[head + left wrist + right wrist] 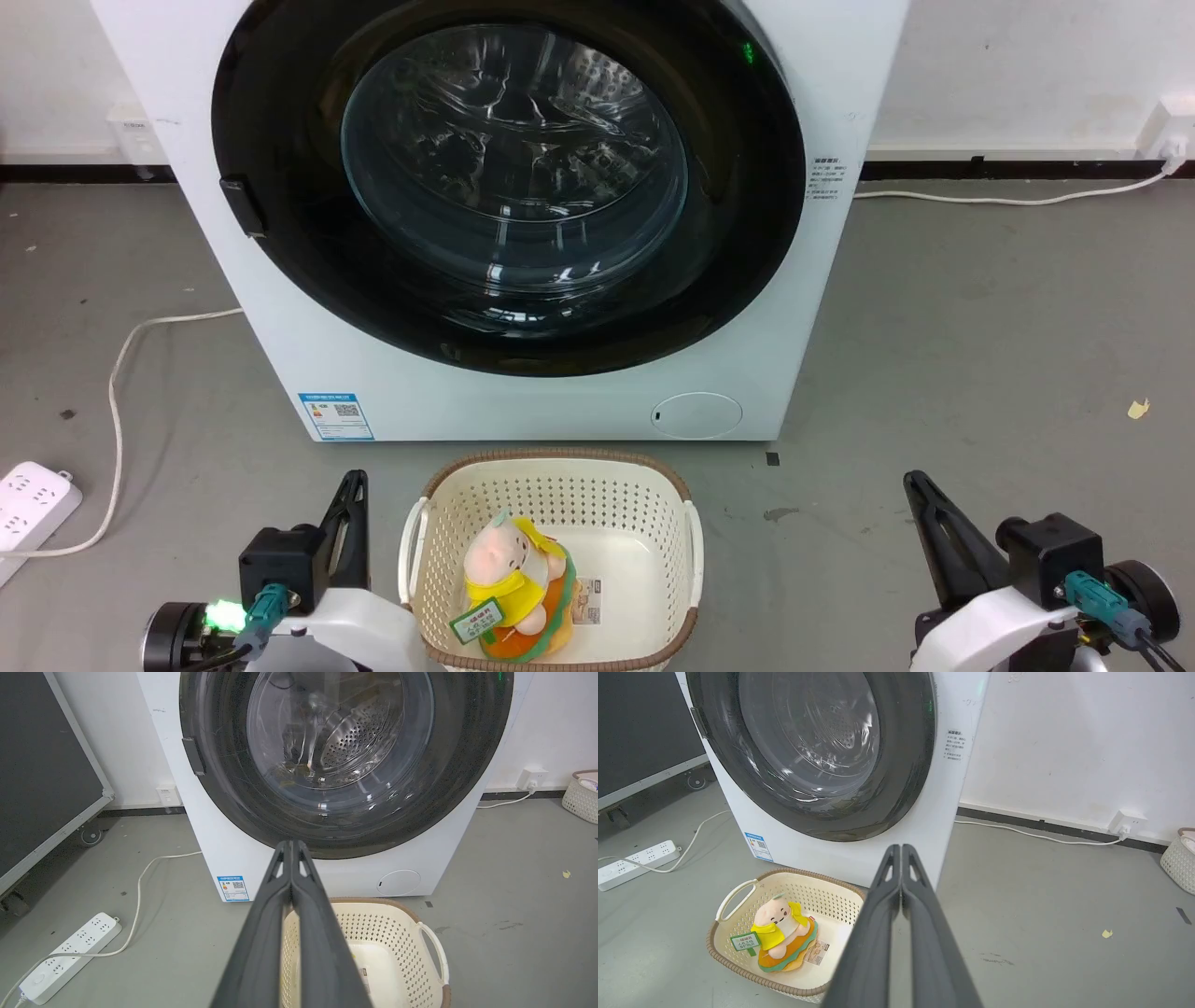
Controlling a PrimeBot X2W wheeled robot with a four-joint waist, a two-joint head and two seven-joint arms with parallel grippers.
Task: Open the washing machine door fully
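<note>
Nearest, the left jaws are closed: their two dark fingers [261, 938] lie pressed together tip to tip with nothing between them, raised over the floor at the left of the basket. The right jaws are closed too and grip nothing, their fingers [873, 938] meeting along their length, out to the right of the basket and apart from it.

Between the two arms a cream perforated basket [551, 464] with a brown woven rim stands on the grey floor [980, 373], just before the machine. In it lies a plush toy [512, 574], pink and yellow on an orange and green base, with a green tag at its front.

Left on the floor is a white power strip [33, 504], its cable [117, 392] curving back toward the machine.

Behind the basket stands the white washing machine [523, 401], with a blue label [334, 415] at its lower left and a small round service flap [695, 415] at its lower right. The washing machine door [280, 271] is shut, its glossy black ring flat against the machine's front, the clear glass bulging over the perforated steel drum [355, 742]. A dark handle [245, 205] sits on the ring's left edge. Neither arm touches the door.

Farthest, a white wall [1027, 75] with a socket [1172, 140] at the right
</note>
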